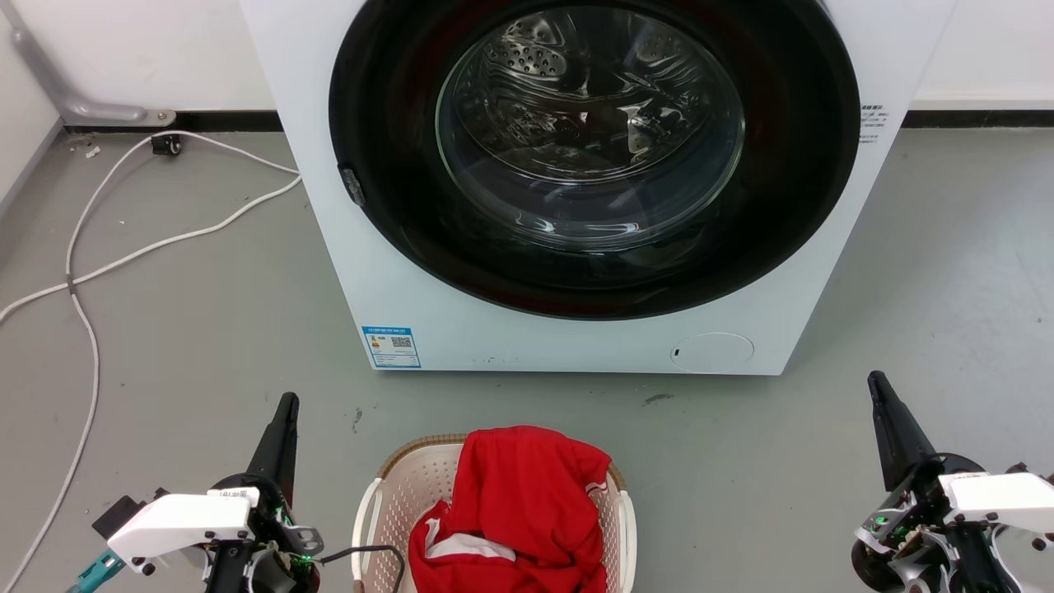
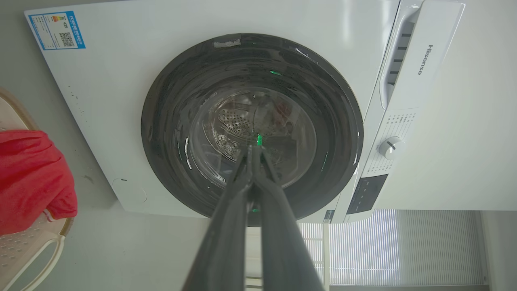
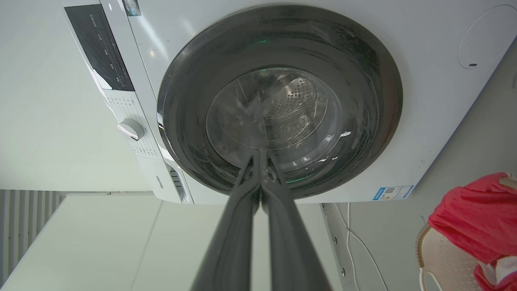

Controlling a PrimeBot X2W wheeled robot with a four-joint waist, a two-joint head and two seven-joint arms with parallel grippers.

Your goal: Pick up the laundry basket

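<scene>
The laundry basket [image 1: 394, 494] sits on the floor at the bottom centre of the head view, cream and perforated, with a brown rim and white side handles. A red garment [image 1: 519, 502] is heaped inside it. My left gripper [image 1: 287, 402] is shut and empty, off the basket's left side, clear of it. My right gripper [image 1: 875, 380] is also shut and empty, well to the basket's right. In the left wrist view the basket [image 2: 24, 250] shows at the left edge beyond the shut gripper [image 2: 251, 148]. In the right wrist view the basket [image 3: 444, 258] shows at the lower right, away from the shut gripper [image 3: 258, 151].
A white front-loading washing machine [image 1: 461, 321] with a dark round door [image 1: 593, 140] stands just behind the basket. White cables [image 1: 90, 272] trail over the grey floor at the left. A dark cable [image 1: 375, 550] runs from my left wrist toward the basket's rim.
</scene>
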